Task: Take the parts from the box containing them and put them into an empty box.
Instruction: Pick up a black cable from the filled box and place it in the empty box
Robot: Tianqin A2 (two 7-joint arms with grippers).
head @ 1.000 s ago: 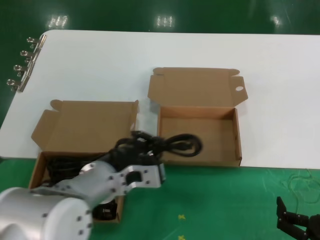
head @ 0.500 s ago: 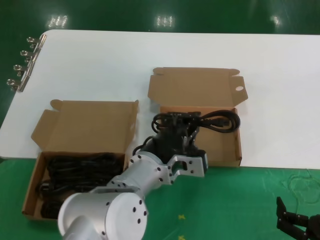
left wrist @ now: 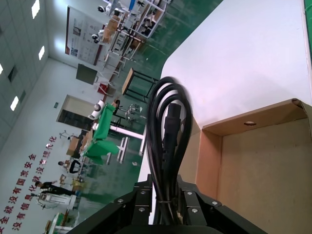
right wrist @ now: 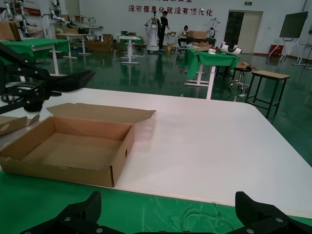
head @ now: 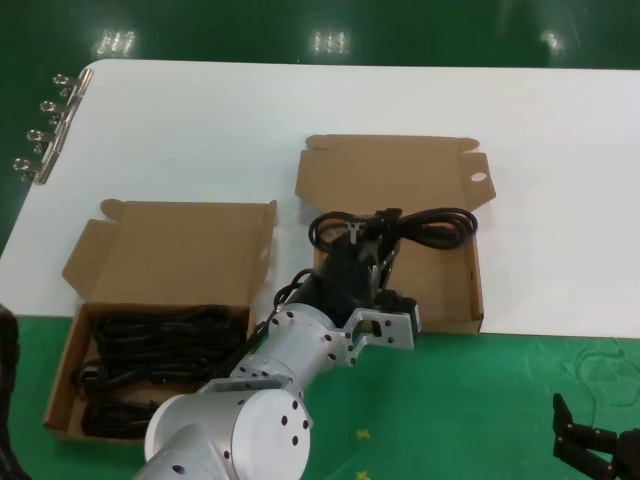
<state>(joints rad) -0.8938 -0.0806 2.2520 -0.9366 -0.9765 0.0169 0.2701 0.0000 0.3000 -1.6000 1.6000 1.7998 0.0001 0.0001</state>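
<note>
A white table [head: 200, 130] with rounded corners stands on a glossy green floor [head: 480, 400] that mirrors ceiling lights [head: 329, 42]. Metal clips [head: 45, 130] line the table's far left edge. Beyond it lies a large hall: green-covered tables [right wrist: 214, 58], a brown stool [right wrist: 267, 75], a white wall with red lettering [right wrist: 170, 9], a dark doorway [right wrist: 236, 24] and a dark screen [right wrist: 292, 23] at far right.
</note>
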